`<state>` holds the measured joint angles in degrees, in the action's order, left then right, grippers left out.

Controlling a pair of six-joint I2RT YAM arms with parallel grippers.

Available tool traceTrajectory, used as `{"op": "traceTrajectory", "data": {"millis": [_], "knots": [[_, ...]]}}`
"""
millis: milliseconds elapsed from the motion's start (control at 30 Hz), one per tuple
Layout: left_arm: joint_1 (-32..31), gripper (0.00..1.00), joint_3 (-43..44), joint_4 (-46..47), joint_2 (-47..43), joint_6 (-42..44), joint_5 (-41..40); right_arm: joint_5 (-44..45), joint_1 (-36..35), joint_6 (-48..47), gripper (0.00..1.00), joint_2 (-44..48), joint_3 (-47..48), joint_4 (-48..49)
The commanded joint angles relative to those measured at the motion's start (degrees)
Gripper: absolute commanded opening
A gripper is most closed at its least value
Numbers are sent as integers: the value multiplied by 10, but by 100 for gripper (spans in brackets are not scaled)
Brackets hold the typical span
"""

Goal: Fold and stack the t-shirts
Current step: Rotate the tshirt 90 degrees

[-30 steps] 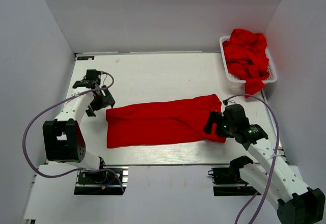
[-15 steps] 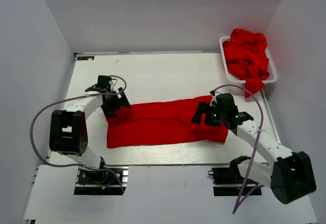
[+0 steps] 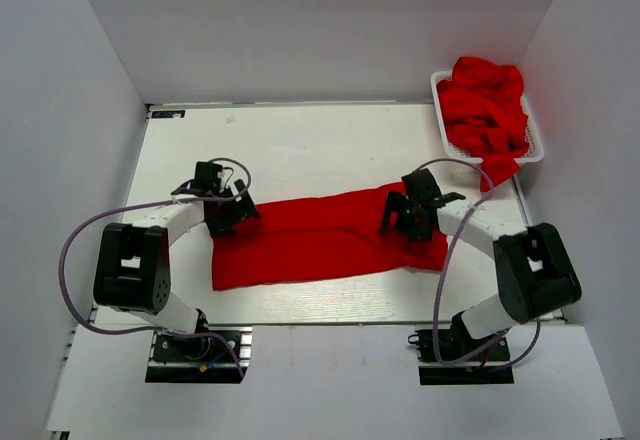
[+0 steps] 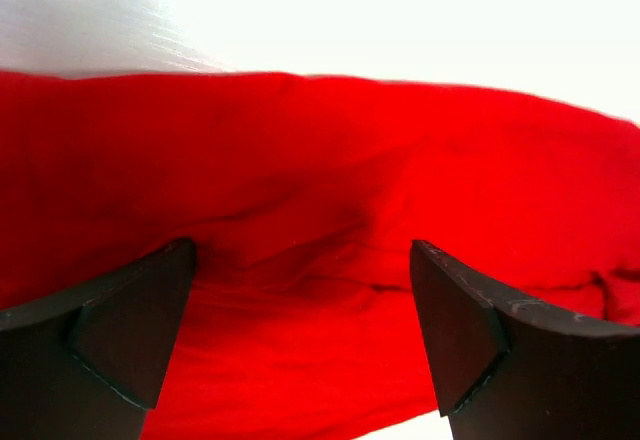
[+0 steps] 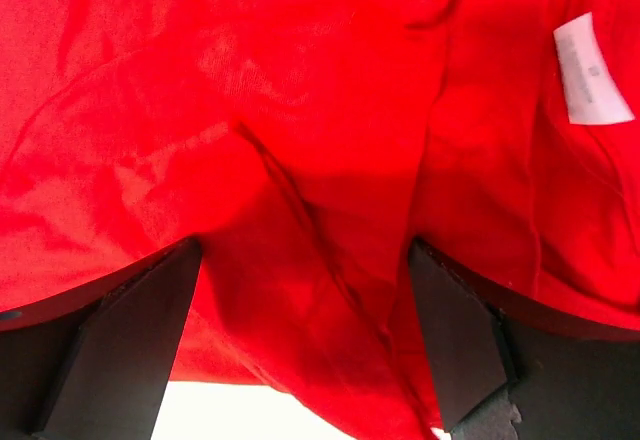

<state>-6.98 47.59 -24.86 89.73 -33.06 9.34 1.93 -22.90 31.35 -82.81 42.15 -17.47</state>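
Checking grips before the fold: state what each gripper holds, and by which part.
Nothing is held. The left gripper and right gripper both stand open over opposite ends of the spread-out t-shirt, with no fabric pinched.

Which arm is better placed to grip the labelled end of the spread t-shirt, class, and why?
Right. The open right gripper hangs over the t-shirt end showing the white label; the left gripper is over the opposite end.
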Motion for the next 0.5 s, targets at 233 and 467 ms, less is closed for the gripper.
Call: {"op": "traceTrajectory", "data": {"millis": [233,467], "knots": [[-46,100,-116,-57,-2,-28,15,78,4,-42,90,-334,325,-76],[-99,100,-106,-109,18,-36,25,-33,2,-89,90,-554,704,-162]]}}
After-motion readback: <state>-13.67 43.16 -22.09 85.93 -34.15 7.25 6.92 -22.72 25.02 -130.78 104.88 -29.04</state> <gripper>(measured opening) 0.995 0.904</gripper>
